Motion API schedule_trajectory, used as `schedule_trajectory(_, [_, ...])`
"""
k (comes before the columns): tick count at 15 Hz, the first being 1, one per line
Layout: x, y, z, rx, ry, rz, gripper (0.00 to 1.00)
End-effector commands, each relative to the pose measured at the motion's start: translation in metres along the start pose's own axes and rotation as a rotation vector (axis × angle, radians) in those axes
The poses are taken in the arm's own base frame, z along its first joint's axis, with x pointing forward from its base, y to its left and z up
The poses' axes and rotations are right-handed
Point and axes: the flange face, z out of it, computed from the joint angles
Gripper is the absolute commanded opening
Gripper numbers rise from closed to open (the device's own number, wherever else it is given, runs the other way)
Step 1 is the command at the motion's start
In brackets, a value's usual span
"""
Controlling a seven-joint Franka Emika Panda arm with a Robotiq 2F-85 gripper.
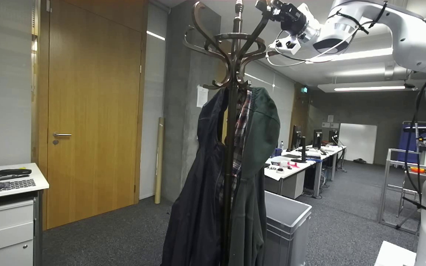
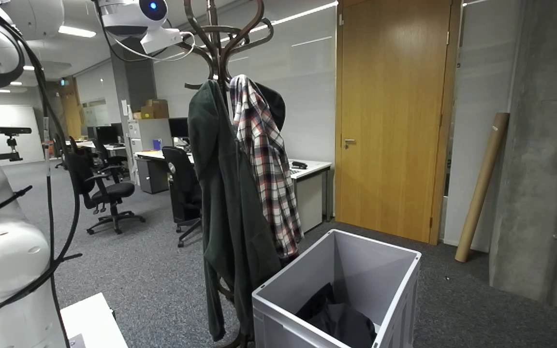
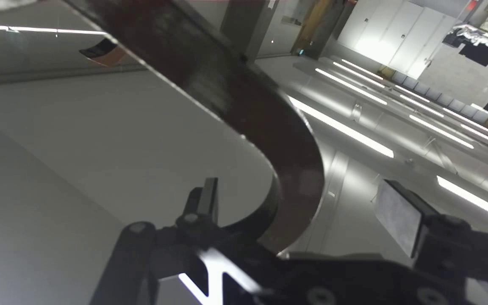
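A dark brown wooden coat rack [image 1: 230, 147] stands upright, its curved upper arms seen in both exterior views. My gripper [image 3: 303, 207] is open, and a curved rack arm [image 3: 299, 169] passes between its spread fingers without being clamped; whether it touches the gripper's base is unclear. At the top of an exterior view the gripper [image 1: 266, 8] sits at the upper end of that arm. Below hang a dark jacket [image 1: 196, 192], a dark green hoodie [image 2: 225, 193] and a checked shirt [image 2: 269, 179]. The fingers are hidden in the exterior view that shows the shirt best.
Beside the rack's foot stands an open grey crate [image 2: 373, 245] with dark cloth [image 2: 339, 321] inside. A wooden door [image 1: 94, 122], a leaning cardboard tube [image 2: 481, 188] and a concrete pillar [image 2: 525, 193] lie behind. Desks [image 1: 298, 166] and office chairs [image 2: 111, 191] stand farther off.
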Motion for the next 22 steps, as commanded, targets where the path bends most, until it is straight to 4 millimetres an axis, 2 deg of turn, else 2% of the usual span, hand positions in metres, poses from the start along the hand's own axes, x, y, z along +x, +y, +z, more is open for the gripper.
schedule_trajectory(1, [0.012,0.009,-0.015,-0.057,-0.003,-0.049,1.0])
schedule_trajectory(10, [0.011,0.015,-0.029,-0.084,-0.037,-0.073,1.0])
schedule_trajectory(22, [0.03,0.001,-0.044,-0.088,-0.186,-0.19,1.0])
